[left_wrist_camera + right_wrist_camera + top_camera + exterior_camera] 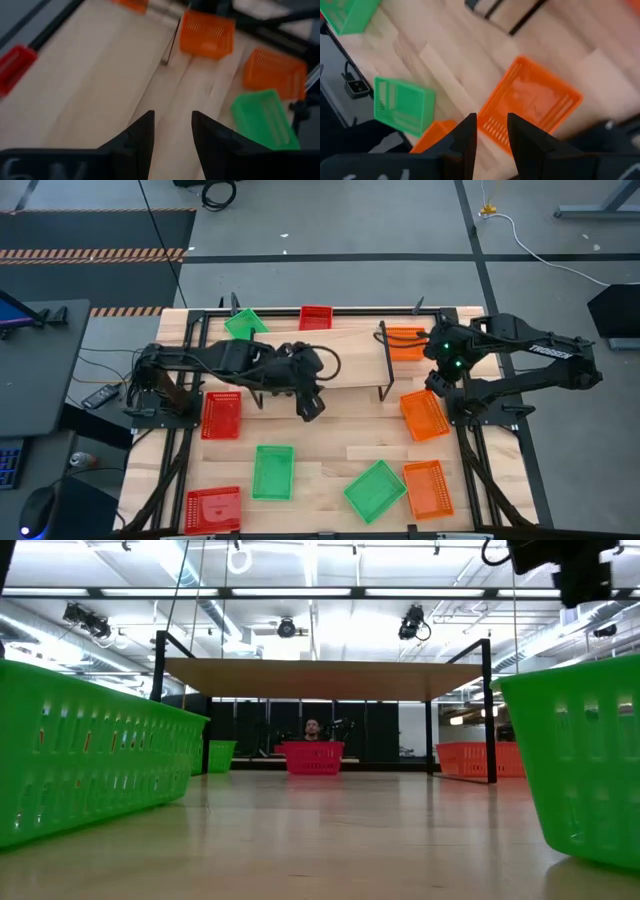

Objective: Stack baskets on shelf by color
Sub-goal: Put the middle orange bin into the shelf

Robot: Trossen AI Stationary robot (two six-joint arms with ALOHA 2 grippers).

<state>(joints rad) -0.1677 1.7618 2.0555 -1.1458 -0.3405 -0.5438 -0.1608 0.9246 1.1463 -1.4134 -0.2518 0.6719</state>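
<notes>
Looking down, we see nine baskets spread over the bench (330,455). None is on the shelf (345,352). The left pincer (310,408) hangs at the shelf's front edge, fingers spread with nothing between them. The right pincer (490,132) hovers over an orange basket (424,415) beside the shelf's right end, fingers apart and empty too.

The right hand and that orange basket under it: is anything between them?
Nothing. In the right wrist view the right hand hangs empty above the orange basket.
</notes>
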